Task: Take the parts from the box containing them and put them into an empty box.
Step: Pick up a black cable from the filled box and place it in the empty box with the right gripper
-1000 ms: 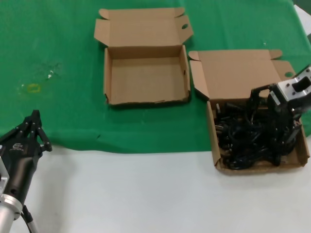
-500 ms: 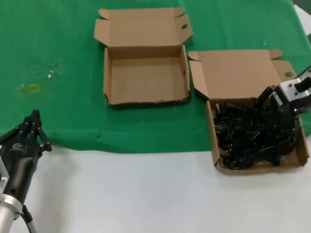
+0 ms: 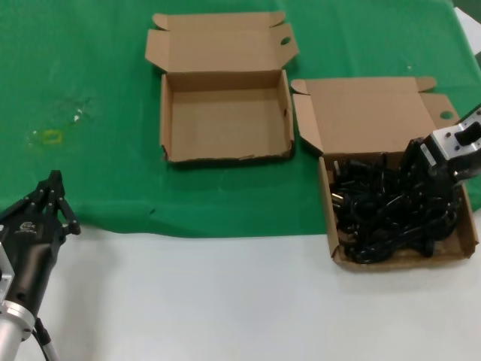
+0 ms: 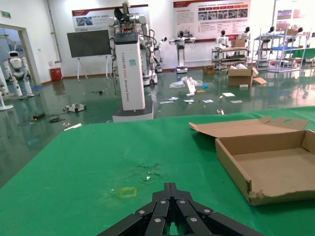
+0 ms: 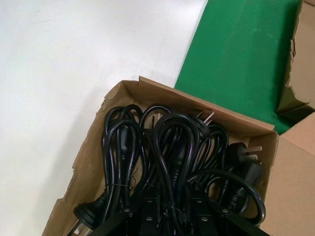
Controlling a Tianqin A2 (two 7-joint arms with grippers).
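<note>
Lying under the right tool (image 3: 423, 171), cables (image 3: 387, 210) in box (image 3: 406, 259), tool's state unclear

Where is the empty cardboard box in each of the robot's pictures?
Head view: the empty box sits near the top middle, on the green cloth.
Left wrist view: it is at the right edge, on the same cloth.
Right wrist view: not in it; only the full box of cables shows.
Shared landmark: the green cloth.
</note>
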